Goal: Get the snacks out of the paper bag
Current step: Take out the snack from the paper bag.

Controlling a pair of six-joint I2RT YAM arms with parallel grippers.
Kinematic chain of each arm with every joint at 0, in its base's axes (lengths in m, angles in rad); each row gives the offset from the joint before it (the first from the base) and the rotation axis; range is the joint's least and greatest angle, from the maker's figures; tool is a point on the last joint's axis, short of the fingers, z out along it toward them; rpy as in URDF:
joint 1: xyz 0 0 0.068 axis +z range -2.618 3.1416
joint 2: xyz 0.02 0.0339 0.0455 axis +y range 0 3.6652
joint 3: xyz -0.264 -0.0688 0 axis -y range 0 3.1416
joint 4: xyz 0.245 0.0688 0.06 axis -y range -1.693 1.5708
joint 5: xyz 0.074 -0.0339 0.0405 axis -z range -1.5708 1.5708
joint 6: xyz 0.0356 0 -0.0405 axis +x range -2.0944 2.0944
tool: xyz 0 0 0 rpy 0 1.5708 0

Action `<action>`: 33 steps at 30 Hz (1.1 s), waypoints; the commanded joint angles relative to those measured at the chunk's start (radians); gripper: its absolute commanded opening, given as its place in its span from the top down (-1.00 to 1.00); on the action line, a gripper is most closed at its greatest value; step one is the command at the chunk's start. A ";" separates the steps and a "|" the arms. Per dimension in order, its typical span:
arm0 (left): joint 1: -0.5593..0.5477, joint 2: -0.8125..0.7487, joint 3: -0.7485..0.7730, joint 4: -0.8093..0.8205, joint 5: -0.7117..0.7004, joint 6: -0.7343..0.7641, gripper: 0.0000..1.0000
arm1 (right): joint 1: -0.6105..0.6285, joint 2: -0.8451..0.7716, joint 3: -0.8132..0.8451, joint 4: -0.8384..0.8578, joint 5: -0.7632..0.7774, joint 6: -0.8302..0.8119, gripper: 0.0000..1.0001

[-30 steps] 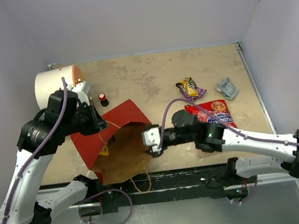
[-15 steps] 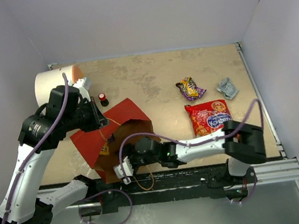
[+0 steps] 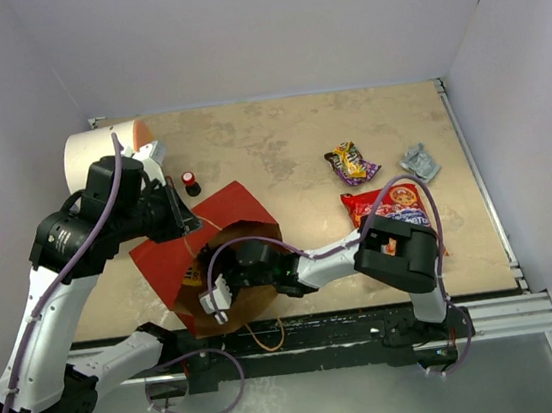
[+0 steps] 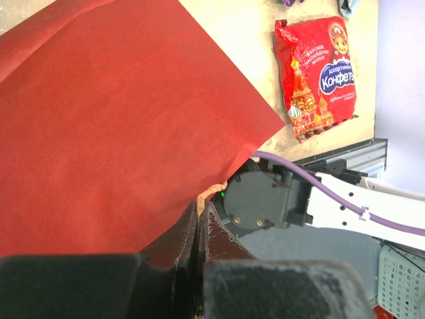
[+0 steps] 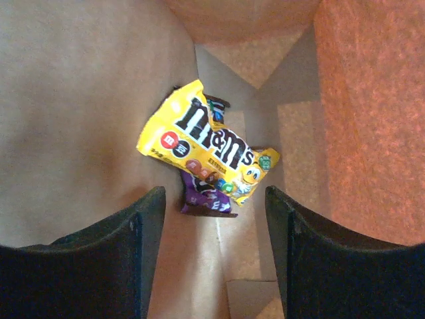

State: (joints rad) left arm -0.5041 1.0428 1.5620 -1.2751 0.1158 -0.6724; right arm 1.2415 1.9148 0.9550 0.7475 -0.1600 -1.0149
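Observation:
The paper bag (image 3: 225,216) lies on its side, red outside, its brown mouth facing the near edge. My left gripper (image 4: 198,216) is shut on the bag's tan cord handle and holds the mouth open; it also shows in the top view (image 3: 183,221). My right gripper (image 5: 216,229) is open and empty inside the bag, just short of a yellow candy packet (image 5: 199,143) that lies on a purple packet (image 5: 202,199). Outside the bag lie the large red packet (image 3: 393,204), a purple-brown and yellow packet (image 3: 351,164) and a silvery wrapper (image 3: 420,162).
A white cylinder with an orange end (image 3: 99,156) lies at the back left. A small red-capped black bottle (image 3: 191,183) stands next to it. The right arm's elbow (image 3: 398,252) partly covers the red packet. A loose cord loop (image 3: 263,341) hangs over the near edge.
My right arm has swung left from beside the bag and pushed its open gripper into the bag's mouth. My left gripper has kept its hold on the cord handle.

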 commanded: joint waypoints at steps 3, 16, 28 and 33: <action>0.009 0.016 0.036 0.032 0.060 -0.021 1.00 | -0.017 0.072 0.111 0.000 -0.044 -0.152 -0.30; 0.009 0.035 0.010 0.103 0.149 -0.068 1.00 | -0.021 0.200 0.243 -0.018 -0.092 -0.273 -0.33; 0.009 0.004 -0.016 0.076 0.132 -0.106 1.00 | -0.062 0.284 0.314 0.047 -0.119 -0.218 0.37; 0.009 -0.020 -0.050 0.080 0.115 -0.121 1.00 | -0.066 0.250 0.287 0.078 -0.119 -0.150 0.55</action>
State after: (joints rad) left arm -0.5041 1.0534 1.5276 -1.2209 0.2443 -0.7582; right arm 1.1820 2.2173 1.2327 0.7372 -0.2493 -1.2274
